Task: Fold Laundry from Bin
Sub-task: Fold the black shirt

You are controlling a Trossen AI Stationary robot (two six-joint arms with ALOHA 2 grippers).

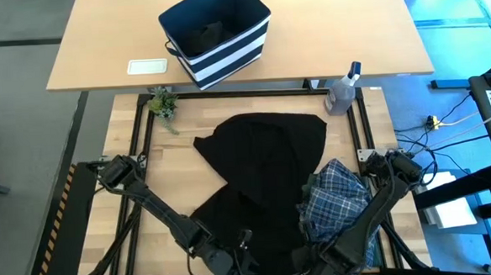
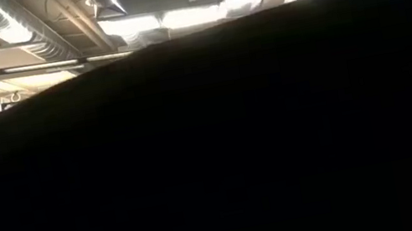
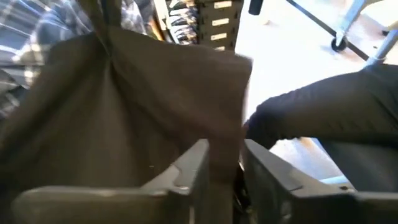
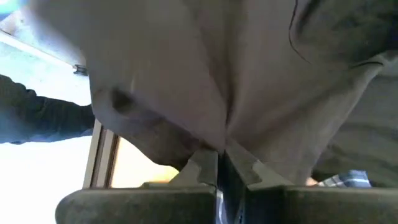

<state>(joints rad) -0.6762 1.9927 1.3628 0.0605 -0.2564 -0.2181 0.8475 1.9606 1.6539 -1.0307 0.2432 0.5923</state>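
Pinching olive garment (image 4: 205, 74), right tool (image 4: 217, 163) clamped, left tool (image 3: 224, 163) parted around cloth

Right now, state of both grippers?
Left gripper: jaws parted, dark olive-green cloth garment between them.
Right gripper: shut on the same garment.

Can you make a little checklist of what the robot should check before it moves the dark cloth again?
1. Right gripper shut on the dark garment: ok.
2. Left gripper gripping the garment: not ok, fingers parted with cloth between them.
3. Garment lying flat on the table: not ok, its near end is held up.
4. Plaid shirt clear of the garment: not ok, they touch.
5. Bin out of the way: ok, on the far table.
6. Low view usable: not ok, dark cloth covers it.
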